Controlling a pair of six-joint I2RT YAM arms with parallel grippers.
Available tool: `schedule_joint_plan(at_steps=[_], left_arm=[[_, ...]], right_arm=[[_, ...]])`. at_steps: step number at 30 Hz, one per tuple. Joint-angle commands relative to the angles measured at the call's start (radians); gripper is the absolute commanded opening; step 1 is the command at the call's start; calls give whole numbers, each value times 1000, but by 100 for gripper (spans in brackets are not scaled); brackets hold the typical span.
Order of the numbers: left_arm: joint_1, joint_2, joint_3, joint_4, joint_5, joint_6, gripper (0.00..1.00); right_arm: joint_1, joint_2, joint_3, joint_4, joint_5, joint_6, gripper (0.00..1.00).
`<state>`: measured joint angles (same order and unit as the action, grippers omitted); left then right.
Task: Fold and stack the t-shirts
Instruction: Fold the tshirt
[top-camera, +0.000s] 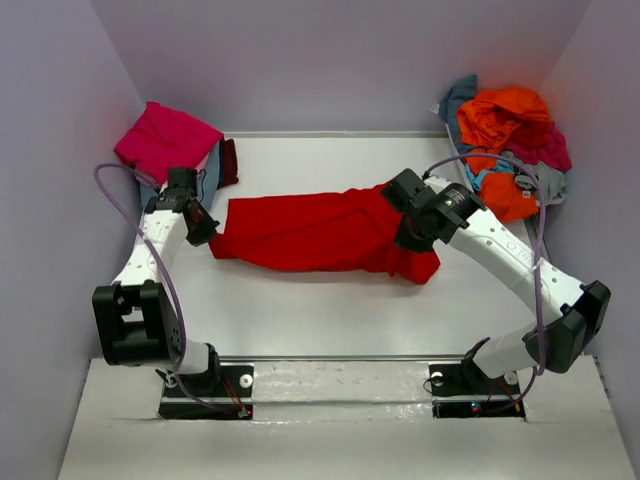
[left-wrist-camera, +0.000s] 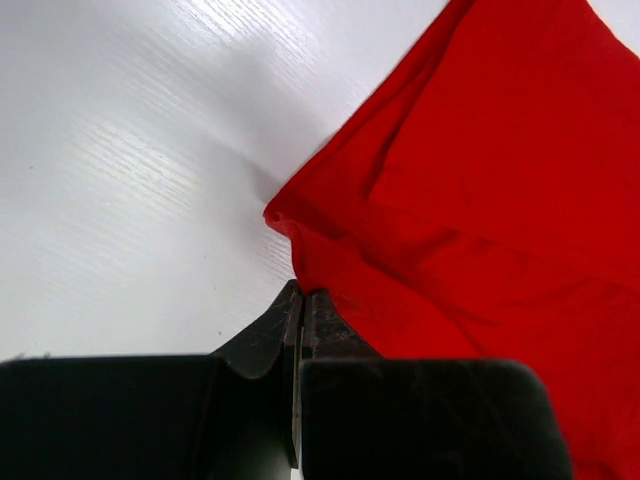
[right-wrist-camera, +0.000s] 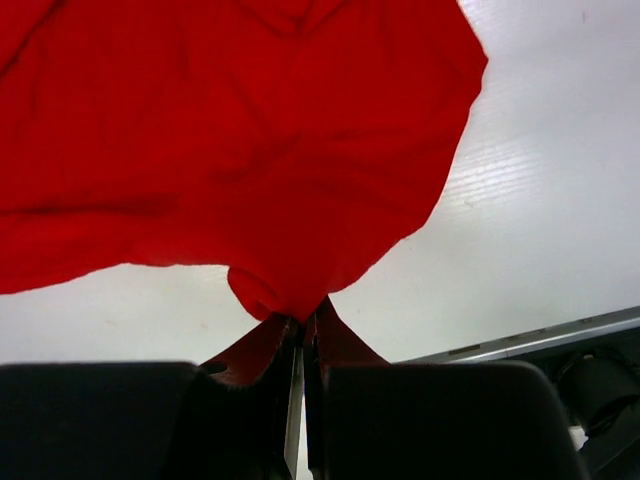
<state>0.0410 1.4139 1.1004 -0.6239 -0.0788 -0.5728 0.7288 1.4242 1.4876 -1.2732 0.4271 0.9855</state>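
Observation:
A bright red t-shirt (top-camera: 310, 232) lies stretched across the middle of the white table (top-camera: 300, 320) between both grippers. My left gripper (top-camera: 203, 232) is shut on its left corner; in the left wrist view the cloth (left-wrist-camera: 480, 200) runs into the closed fingertips (left-wrist-camera: 300, 300). My right gripper (top-camera: 408, 232) is shut on the shirt's right end, where the cloth bunches; in the right wrist view the red cloth (right-wrist-camera: 250, 150) hangs from the closed fingertips (right-wrist-camera: 303, 322) above the table. A folded magenta t-shirt (top-camera: 165, 140) lies at the back left, on maroon and pale cloth.
A heap of unfolded t-shirts, orange (top-camera: 505, 125), magenta, grey-blue and grey, sits at the back right corner. Lilac walls (top-camera: 330, 60) close in the table on three sides. The table's front edge (right-wrist-camera: 540, 340) shows in the right wrist view.

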Motion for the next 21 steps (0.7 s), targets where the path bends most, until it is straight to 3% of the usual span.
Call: schedule_joint_plan(at_steps=[1, 8, 21], left_arm=[[5, 45, 42, 36, -3, 11, 6], [5, 154, 87, 70, -10, 7, 6], [5, 364, 285, 90, -10, 7, 6]], right_arm=[[-75, 22, -12, 103, 1, -62, 7], [-221, 110, 2, 193, -50, -157, 7], [-316, 269, 16, 290, -128, -215, 7]])
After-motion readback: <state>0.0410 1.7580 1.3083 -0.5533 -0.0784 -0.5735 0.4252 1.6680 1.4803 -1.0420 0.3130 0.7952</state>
